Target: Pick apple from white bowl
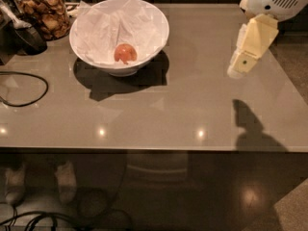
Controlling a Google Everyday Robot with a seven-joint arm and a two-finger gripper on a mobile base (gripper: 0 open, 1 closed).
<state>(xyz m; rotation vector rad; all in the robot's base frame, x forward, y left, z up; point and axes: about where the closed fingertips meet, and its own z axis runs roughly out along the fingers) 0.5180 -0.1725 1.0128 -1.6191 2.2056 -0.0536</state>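
Observation:
The apple (124,53), small and reddish-orange, lies in the bottom of the white bowl (155,25), on crumpled white paper. The bowl stands on the grey table at the back left. My gripper (239,69) hangs from the arm at the upper right, above the table's right side, well to the right of the bowl and not touching it. It holds nothing.
A glass jar of brown snacks (42,11) stands left of the bowl, with a dark object (26,35) beside it. A black cable (29,88) loops on the table's left edge. The grey table (159,114) stretches between bowl and gripper. Cables lie on the floor below.

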